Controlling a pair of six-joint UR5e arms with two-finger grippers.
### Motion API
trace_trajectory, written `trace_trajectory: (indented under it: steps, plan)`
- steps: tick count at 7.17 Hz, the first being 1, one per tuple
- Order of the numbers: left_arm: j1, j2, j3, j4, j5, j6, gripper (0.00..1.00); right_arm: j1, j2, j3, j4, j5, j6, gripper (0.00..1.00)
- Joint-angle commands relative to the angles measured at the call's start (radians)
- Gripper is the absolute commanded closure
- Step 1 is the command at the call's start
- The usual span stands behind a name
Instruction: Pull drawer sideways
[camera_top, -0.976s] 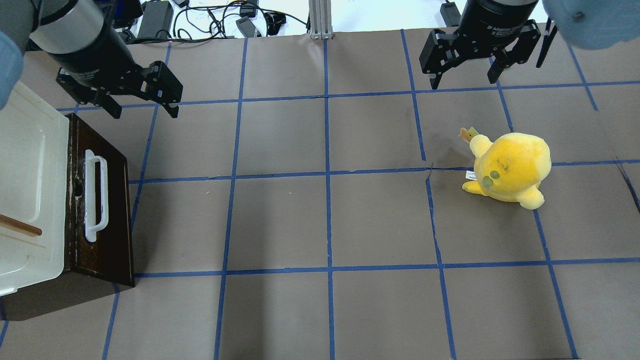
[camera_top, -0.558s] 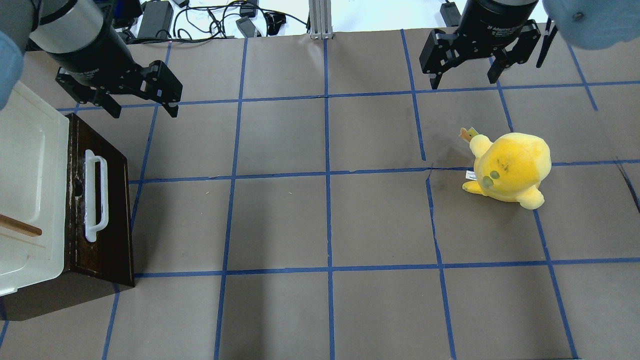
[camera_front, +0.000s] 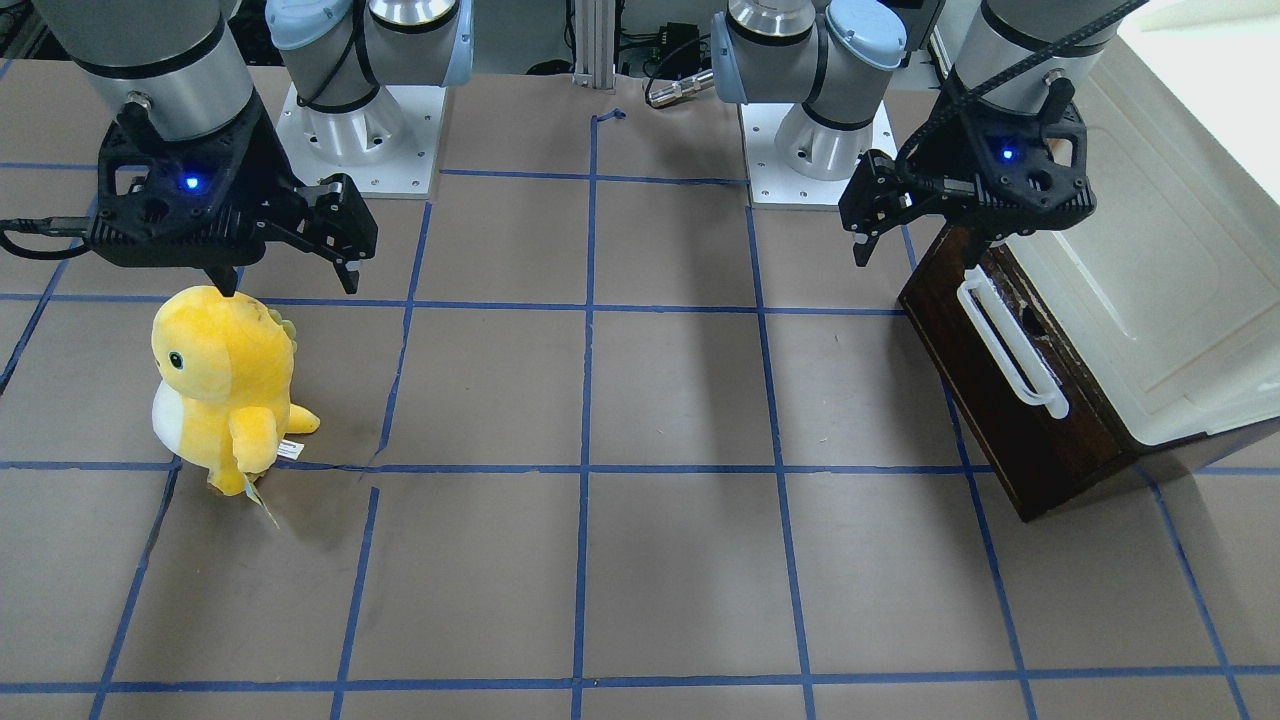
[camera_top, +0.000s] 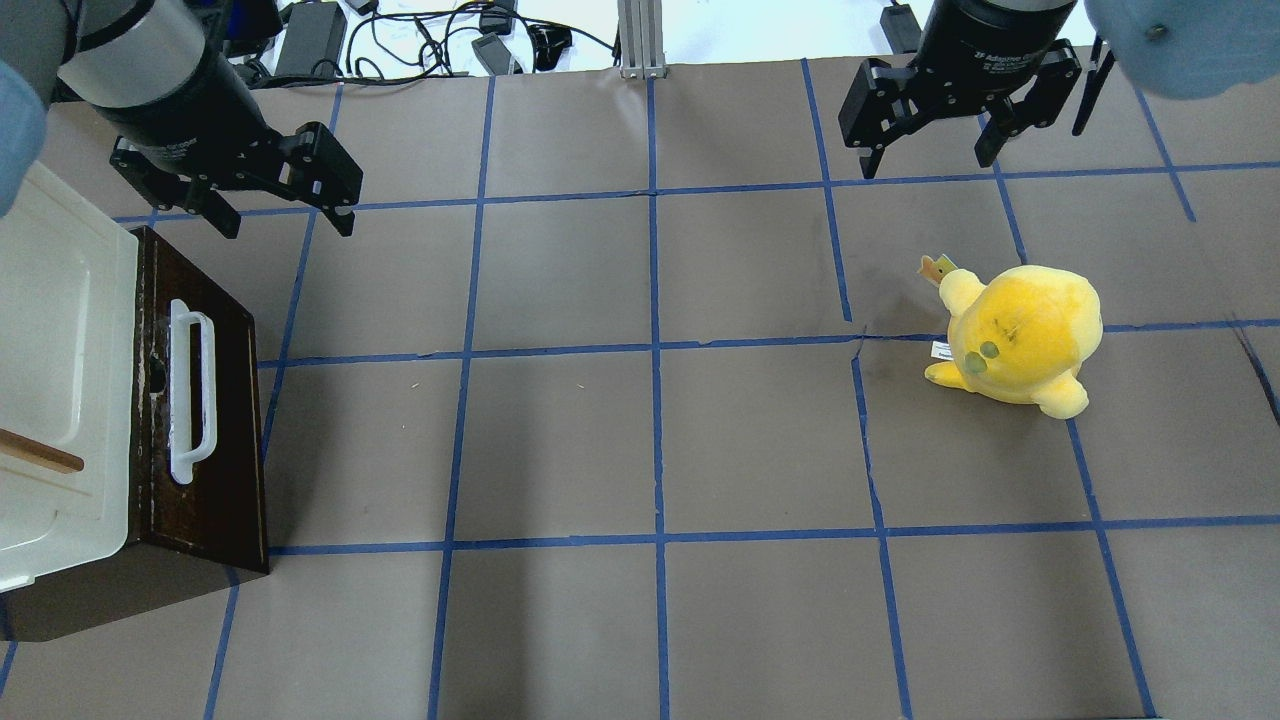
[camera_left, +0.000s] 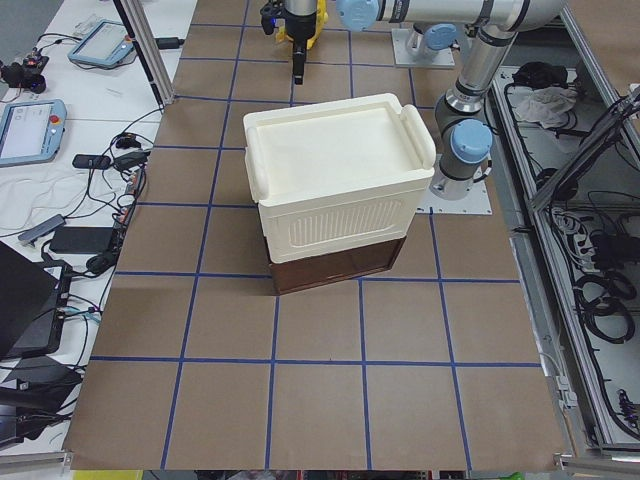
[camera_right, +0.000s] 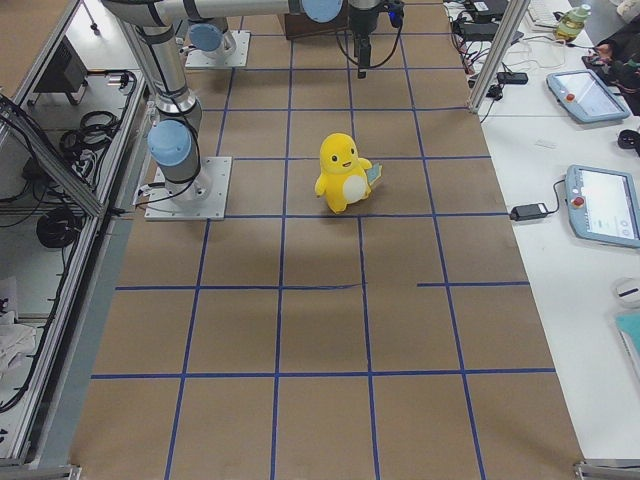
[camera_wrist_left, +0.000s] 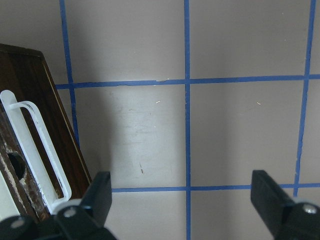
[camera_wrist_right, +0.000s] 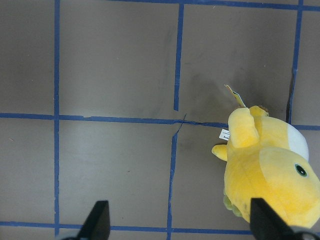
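The drawer (camera_top: 215, 440) has a dark brown front with a long white bar handle (camera_top: 190, 390). It sits against the cream-white cabinet (camera_top: 50, 380) at the table's left edge. It also shows in the front view (camera_front: 985, 400) and the left wrist view (camera_wrist_left: 30, 95). My left gripper (camera_top: 285, 222) is open and empty. It hovers just beyond the drawer's far end, clear of the handle (camera_wrist_left: 37, 145). My right gripper (camera_top: 927, 160) is open and empty at the far right.
A yellow plush toy (camera_top: 1020, 335) stands on the right half, just in front of the right gripper (camera_front: 288, 285). A wooden stick (camera_top: 40, 452) lies over the cabinet's top. Brown paper with blue tape lines covers the table (camera_top: 650, 450).
My left gripper has barely moved. The drawer, the plush toy and the right arm have not moved.
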Motion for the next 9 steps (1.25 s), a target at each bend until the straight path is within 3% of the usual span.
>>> trace_trajectory:
  steps: [1,5,7,9]
  plan:
    - [0.004,0.002,0.000,-0.006,-0.003,-0.007,0.00,0.000,0.000,0.000,0.000,-0.001,0.001,0.00]
    - [-0.002,0.000,-0.036,0.029,0.011,-0.013,0.00,0.000,0.000,0.000,0.000,0.000,0.001,0.00]
    - [-0.006,-0.014,-0.039,0.036,0.132,-0.033,0.00,0.000,0.000,0.000,0.000,0.000,0.001,0.00]
    - [-0.010,-0.027,-0.077,0.045,0.123,-0.076,0.00,0.000,0.000,0.000,0.000,0.000,0.001,0.00]
